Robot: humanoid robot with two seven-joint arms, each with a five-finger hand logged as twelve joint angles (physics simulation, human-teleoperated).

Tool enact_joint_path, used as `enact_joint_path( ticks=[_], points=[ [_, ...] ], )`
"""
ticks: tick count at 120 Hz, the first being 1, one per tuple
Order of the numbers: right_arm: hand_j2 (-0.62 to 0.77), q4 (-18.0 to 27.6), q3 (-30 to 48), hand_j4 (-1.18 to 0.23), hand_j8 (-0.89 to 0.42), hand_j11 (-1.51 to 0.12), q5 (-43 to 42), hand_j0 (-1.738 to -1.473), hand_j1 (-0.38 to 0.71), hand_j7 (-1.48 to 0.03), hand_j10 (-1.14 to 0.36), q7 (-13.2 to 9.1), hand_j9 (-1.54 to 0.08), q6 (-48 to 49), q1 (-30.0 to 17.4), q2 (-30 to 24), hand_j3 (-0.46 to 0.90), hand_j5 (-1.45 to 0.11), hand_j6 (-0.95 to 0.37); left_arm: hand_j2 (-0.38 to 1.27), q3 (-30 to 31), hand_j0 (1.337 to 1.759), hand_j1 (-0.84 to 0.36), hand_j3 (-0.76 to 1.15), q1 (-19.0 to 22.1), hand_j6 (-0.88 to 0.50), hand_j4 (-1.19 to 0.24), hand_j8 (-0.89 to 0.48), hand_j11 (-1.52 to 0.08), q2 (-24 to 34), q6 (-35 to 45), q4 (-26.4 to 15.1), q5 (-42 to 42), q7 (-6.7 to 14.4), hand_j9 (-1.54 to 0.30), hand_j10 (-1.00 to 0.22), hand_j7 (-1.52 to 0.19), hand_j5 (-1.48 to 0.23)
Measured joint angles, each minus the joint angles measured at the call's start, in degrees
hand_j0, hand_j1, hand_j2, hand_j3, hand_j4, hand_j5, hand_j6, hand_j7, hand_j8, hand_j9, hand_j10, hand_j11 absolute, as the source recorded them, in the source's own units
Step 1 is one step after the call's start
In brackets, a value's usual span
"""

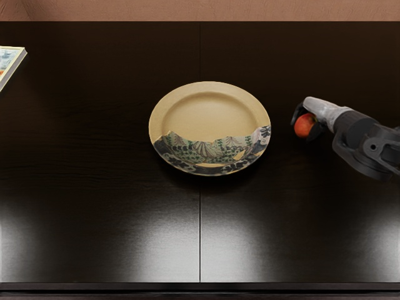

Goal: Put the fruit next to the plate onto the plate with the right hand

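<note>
The robot's grey-and-black right hand [317, 117] curls its dark fingers around a small, round, red-orange fruit [304, 125]. The fruit sits just right of a round tan ceramic plate [209, 109] with a blue-and-green mountain scene painted on its near rim, on a dark, glossy wooden worktop [100, 206]. From this angle it is hard to say whether the fruit rests on the worktop or hangs clear of it. The grip looks to sit near the fingertips, so the smooth fruit could slip loose and roll away. Carried low, it could clip the plate's raised rim and shove the plate. In view: one fruit, one plate, one hand, and one pale-covered book [9, 62] at the far left edge.
</note>
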Motion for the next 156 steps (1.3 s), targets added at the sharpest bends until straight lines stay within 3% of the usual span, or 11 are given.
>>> enact_joint_path(
  ticks=[44,116,156],
  points=[
    [0.15,2.39,3.55,-0.65,-0.39,-0.85,0.02,-1.653,0.31,-0.84,-0.64,-0.01,-0.85,-0.04,1.64,0.49,0.00,-0.85,-0.42,0.00,0.00,1.658,0.34,0.00,0.00,-0.01,-0.01,-0.01,-0.01,0.00,0.00,0.00,0.00,0.00,-0.01,-0.01,-0.01,-0.01],
    [0.14,3.08,4.28,-0.63,-0.39,-0.86,0.17,-1.654,0.29,-0.84,-0.65,-0.02,-0.86,0.70,3.24,12.32,0.00,-0.88,-0.43,0.00,0.01,1.658,0.34,0.00,0.00,-0.01,-0.01,-0.01,-0.01,0.00,0.00,-0.01,0.00,0.00,-0.01,-0.01,-0.01,-0.01],
    [0.11,2.17,4.14,-0.64,-0.40,-0.84,-0.07,-1.653,0.29,-0.84,-0.66,-0.01,-0.84,0.61,2.85,13.77,0.00,-0.85,-0.44,0.00,0.01,1.658,0.34,0.00,0.00,-0.01,-0.01,-0.01,-0.01,0.00,0.00,0.00,0.00,0.00,-0.01,-0.01,-0.01,-0.01]
  ],
)
